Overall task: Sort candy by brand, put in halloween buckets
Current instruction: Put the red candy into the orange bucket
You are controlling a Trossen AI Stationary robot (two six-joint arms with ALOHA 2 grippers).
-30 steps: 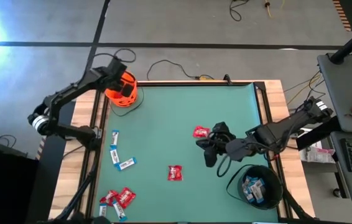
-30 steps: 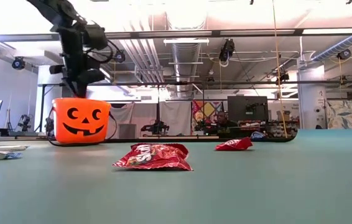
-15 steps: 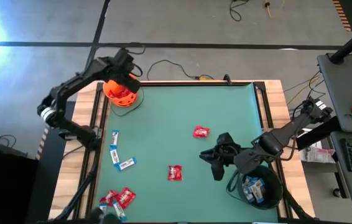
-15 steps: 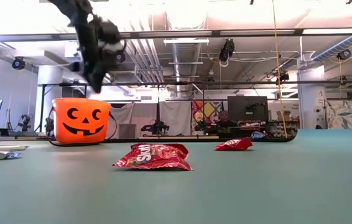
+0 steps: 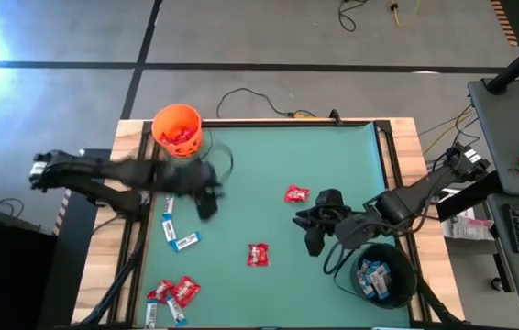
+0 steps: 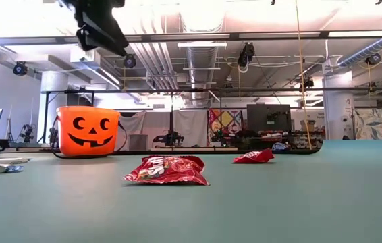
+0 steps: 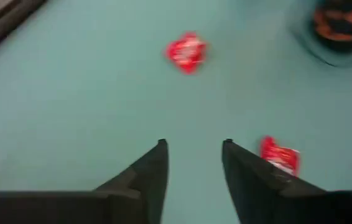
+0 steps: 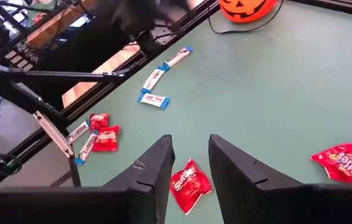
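The left gripper [image 5: 206, 197] had swung away from the orange jack-o'-lantern bucket [image 5: 178, 129], over which it hung a second before, and was out above the green mat [image 5: 269, 156] near the slim blue-and-white bars [image 5: 175, 229]. Its fingers stood slightly spread with nothing between them, which suggests a red packet had just gone into that bucket, where red wrappers showed.

The right gripper [image 5: 313, 225], not far from the black bucket [image 5: 377, 275] holding blue-and-white bars, had stayed near the middle of the mat, its fingers a little apart and empty. It hovered between two red Skittles packets, one just beyond it [image 5: 296, 194] and one nearer the front edge [image 5: 258, 254].

A mixed cluster of red packets and blue bars [image 5: 172, 293] lay unsorted at the front left corner, so, by my judgement, the sorting was well short of finished
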